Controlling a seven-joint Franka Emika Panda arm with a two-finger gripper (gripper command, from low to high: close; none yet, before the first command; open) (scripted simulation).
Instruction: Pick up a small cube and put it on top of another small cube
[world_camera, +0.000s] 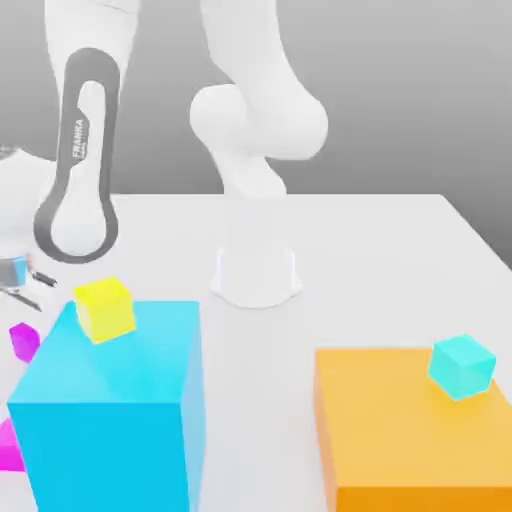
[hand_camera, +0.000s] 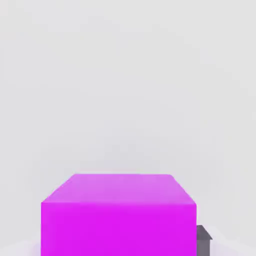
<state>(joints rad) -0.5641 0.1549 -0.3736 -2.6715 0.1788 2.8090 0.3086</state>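
Observation:
A small magenta cube (hand_camera: 118, 215) sits close up in the hand view on the white table. One grey fingertip (hand_camera: 203, 240) shows beside it, and my gripper (hand_camera: 120, 247) is just above it, not holding it. In the exterior view my gripper (world_camera: 22, 283) is at the far left edge, low over the table, with a small magenta cube (world_camera: 24, 340) just below it. A small yellow cube (world_camera: 104, 308) rests on a big cyan block (world_camera: 110, 420). On a big orange block (world_camera: 410, 440) stands a small teal cube (world_camera: 462, 365).
Another bit of magenta (world_camera: 8, 445) shows at the exterior view's left edge, beside the cyan block. The arm's white base (world_camera: 255, 275) stands mid-table behind the two big blocks. The table's far edge (world_camera: 300, 197) runs behind it.

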